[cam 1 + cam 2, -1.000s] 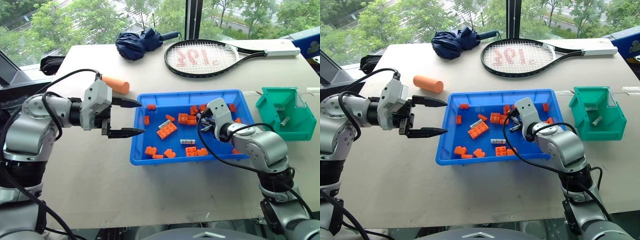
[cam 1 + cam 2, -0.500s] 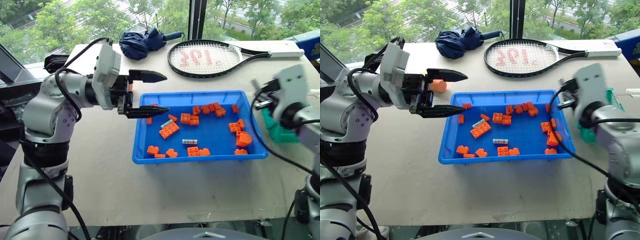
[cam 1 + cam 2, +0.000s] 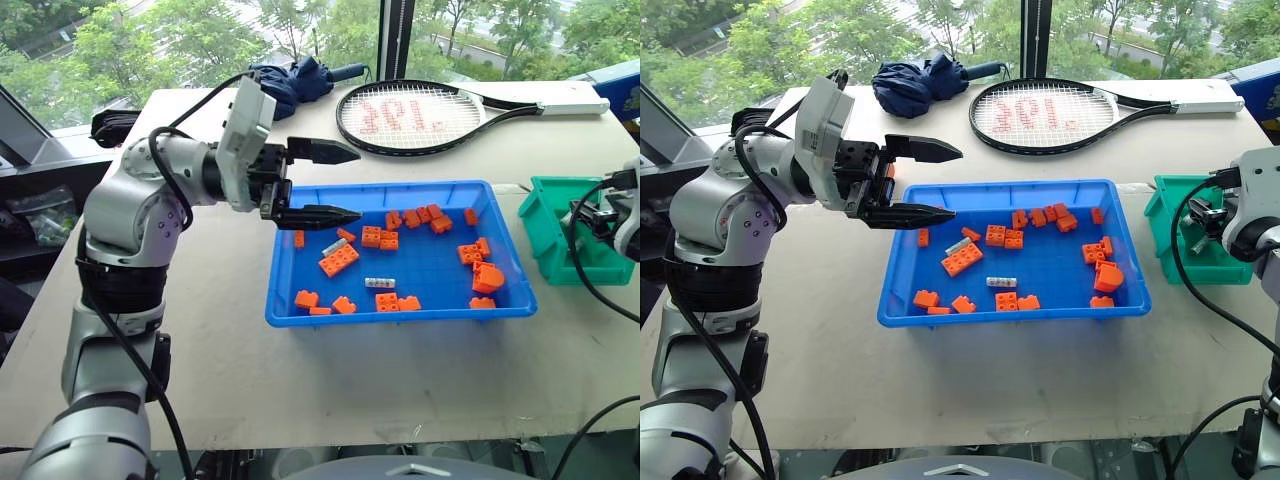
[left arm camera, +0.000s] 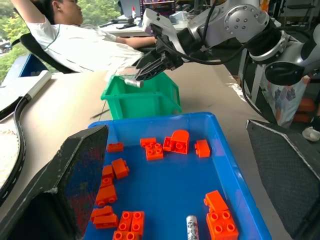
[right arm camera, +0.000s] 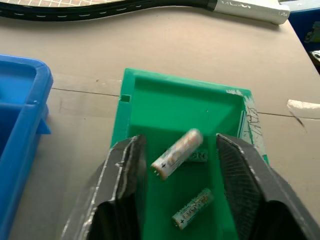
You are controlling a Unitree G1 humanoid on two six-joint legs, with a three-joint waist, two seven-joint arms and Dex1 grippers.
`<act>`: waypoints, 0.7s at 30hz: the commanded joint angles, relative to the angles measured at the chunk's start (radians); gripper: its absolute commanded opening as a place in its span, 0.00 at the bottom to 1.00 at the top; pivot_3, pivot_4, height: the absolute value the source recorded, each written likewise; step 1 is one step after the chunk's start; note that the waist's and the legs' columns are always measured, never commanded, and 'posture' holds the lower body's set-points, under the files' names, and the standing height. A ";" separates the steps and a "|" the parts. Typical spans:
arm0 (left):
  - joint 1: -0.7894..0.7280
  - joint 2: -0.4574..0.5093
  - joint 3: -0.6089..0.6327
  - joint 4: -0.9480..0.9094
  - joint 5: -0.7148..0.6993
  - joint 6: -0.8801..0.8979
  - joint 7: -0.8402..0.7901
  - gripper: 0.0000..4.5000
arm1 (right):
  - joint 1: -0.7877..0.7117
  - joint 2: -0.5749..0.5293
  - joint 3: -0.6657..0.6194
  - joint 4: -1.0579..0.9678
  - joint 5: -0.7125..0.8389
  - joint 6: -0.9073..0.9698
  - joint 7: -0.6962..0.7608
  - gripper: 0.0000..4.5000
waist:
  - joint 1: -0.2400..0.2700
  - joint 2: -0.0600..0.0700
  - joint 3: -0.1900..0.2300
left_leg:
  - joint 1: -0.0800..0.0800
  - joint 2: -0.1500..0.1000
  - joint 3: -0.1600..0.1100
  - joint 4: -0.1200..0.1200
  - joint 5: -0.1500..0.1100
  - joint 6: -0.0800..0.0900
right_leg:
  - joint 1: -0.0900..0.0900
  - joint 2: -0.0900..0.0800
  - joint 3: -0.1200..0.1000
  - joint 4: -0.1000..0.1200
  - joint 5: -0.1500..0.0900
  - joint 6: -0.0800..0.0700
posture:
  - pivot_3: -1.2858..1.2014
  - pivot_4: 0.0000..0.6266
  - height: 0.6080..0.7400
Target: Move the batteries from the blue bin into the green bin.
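The right gripper has swung from inside the blue bin to above the green bin; its jaws, a second ago pinched on a battery, now stand wide, and that battery is dropping between them toward another on the bin floor; one more delivered. The left gripper hangs wide and empty over the blue bin's far corner; two batteries lie there among orange bricks.

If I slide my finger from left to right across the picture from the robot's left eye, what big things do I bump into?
left gripper → blue bin → green bin → right gripper
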 commanded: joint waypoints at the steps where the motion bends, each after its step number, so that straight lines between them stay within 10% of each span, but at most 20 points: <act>1: 0.054 0.058 0.018 -0.027 0.030 -0.021 -0.017 1.00 | -0.012 -0.036 -0.027 -0.046 0.006 -0.008 0.010 0.89 | -0.004 0.001 0.000 | 0.000 0.000 0.000 0.000 0.000 0.000 | 0.000 0.000 0.000 0.000 0.000 0.000 | 0.52 0.24 1.00; 10: 0.313 0.217 0.101 -0.069 0.059 -0.051 -0.043 1.00 | -0.060 0.008 0.247 -0.190 0.233 -0.087 0.271 0.98 | -0.019 0.001 0.000 | 0.001 0.002 0.000 -0.001 0.000 0.000 | 0.000 0.002 0.001 -0.001 0.000 0.000 | 0.52 0.24 1.00; 21: 0.479 0.297 0.158 -0.134 0.096 -0.106 -0.034 1.00 | -0.247 0.072 0.806 0.079 0.046 -0.263 0.409 0.98 | -0.016 0.001 0.000 | 0.000 0.002 -0.001 -0.001 0.000 0.000 | 0.000 0.002 -0.001 -0.005 0.001 -0.001 | 0.52 0.24 1.00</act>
